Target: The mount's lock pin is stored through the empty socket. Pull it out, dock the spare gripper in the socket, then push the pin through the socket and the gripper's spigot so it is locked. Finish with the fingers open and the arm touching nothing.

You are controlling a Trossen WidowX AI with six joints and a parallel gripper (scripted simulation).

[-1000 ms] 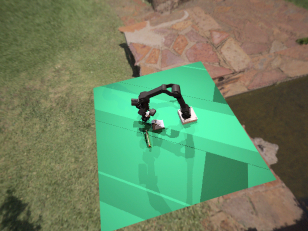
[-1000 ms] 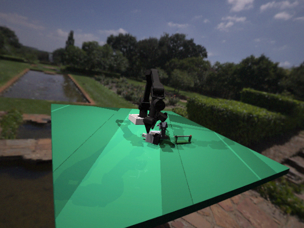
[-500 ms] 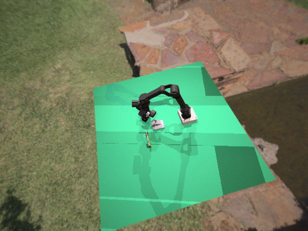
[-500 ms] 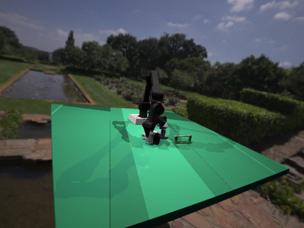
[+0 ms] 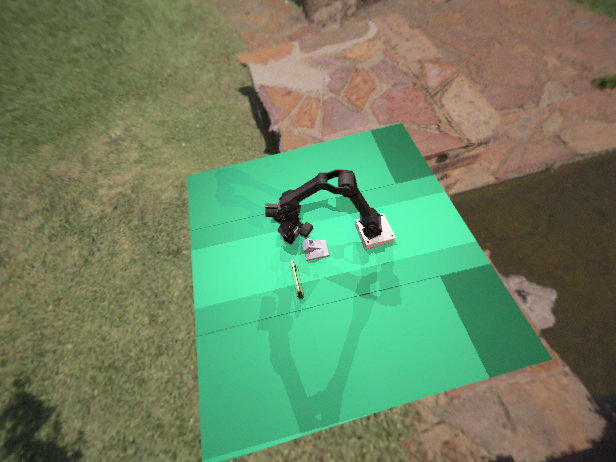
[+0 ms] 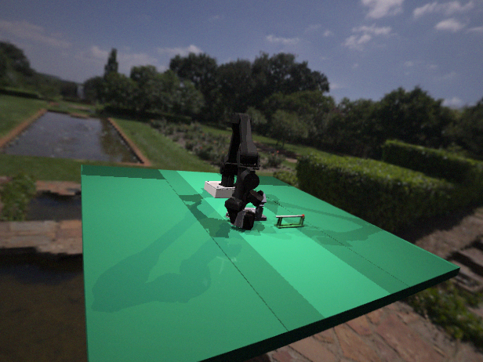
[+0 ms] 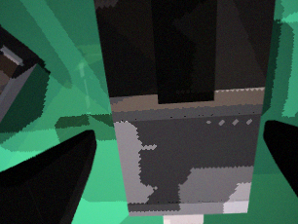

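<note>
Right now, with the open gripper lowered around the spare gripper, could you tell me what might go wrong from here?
1. The fingers straddle the spare gripper unevenly in the wrist view, so closing might twist or shove it rather than grip it squarely.
2. The mount sits close beside the gripper; lifting or swinging could knock it.
3. The lock pin rests on its stand near the mount, where a carried load could sweep it off.

One arm [image 5: 320, 187] is seen on one white base [image 5: 387, 239]; one grey mount [image 5: 316, 249], one spare gripper [image 7: 187, 127] and one red-tipped pin [image 5: 296, 279] are counted on one green table [image 5: 350, 350].
</note>
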